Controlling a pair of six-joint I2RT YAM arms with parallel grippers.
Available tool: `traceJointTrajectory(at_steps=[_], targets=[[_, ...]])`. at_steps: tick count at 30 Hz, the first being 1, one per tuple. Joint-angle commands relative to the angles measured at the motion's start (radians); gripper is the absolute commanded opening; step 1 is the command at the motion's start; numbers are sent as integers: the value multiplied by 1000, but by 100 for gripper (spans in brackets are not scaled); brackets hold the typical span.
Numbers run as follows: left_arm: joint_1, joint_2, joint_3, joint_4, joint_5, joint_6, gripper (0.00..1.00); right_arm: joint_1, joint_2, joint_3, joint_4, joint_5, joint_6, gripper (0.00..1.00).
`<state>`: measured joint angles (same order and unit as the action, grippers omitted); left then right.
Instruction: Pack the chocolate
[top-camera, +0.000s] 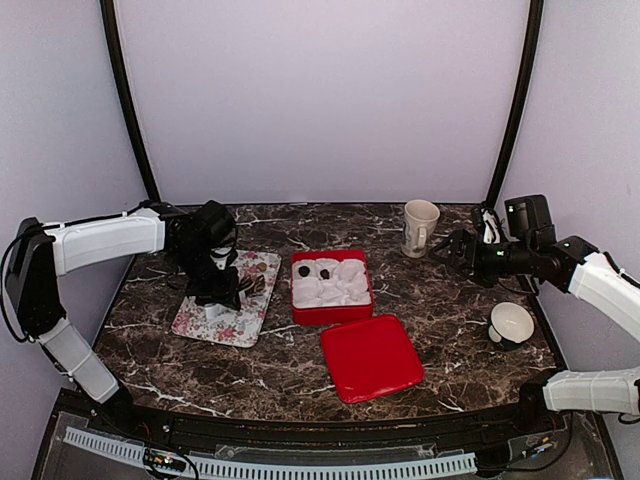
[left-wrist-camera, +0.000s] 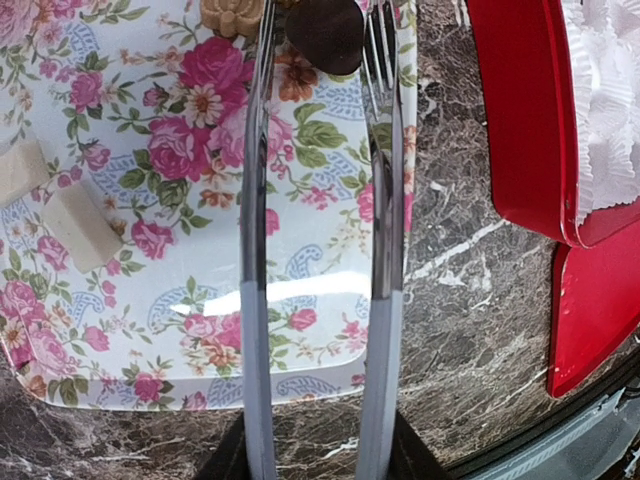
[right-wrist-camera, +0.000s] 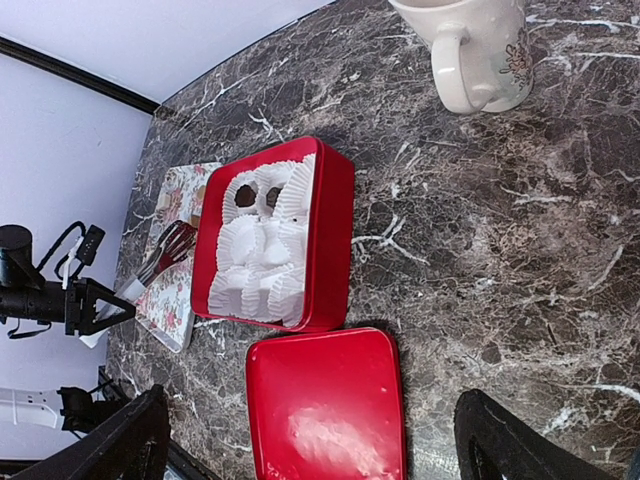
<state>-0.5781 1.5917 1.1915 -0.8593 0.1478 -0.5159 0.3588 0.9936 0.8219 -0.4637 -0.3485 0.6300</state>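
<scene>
In the top view, mid-table (top-camera: 450, 300) is being blocked by the open red box (top-camera: 330, 314) and, just below-right, its lid (top-camera: 372, 357). At left, the floral tray (top-camera: 215, 328) is being crowded by the left gripper (top-camera: 215, 292) and its tongs (left-wrist-camera: 256, 300). Only a narrow gap is being left between tray and box. Wider passage is being left between box and mug (top-camera: 420, 228), and between lid and bowl (top-camera: 511, 324).

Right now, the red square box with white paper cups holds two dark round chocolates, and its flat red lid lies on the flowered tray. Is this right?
No: the flat red lid lies on the dark marble table beside the red square box, as the top external view shows. Otherwise correct.
</scene>
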Motion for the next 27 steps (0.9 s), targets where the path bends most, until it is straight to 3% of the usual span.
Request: traceJointTrajectory(at_steps=[1, 16, 27], targets=[[26, 4, 29, -4, -19, 33, 37, -9, -11, -6, 36, -10, 7, 100], [30, 49, 68, -8, -2, 78, 35, -8, -14, -17, 51, -12, 21, 100], [31, -58, 68, -87, -14, 76, 31, -8, -32, -26, 49, -16, 25, 100]])
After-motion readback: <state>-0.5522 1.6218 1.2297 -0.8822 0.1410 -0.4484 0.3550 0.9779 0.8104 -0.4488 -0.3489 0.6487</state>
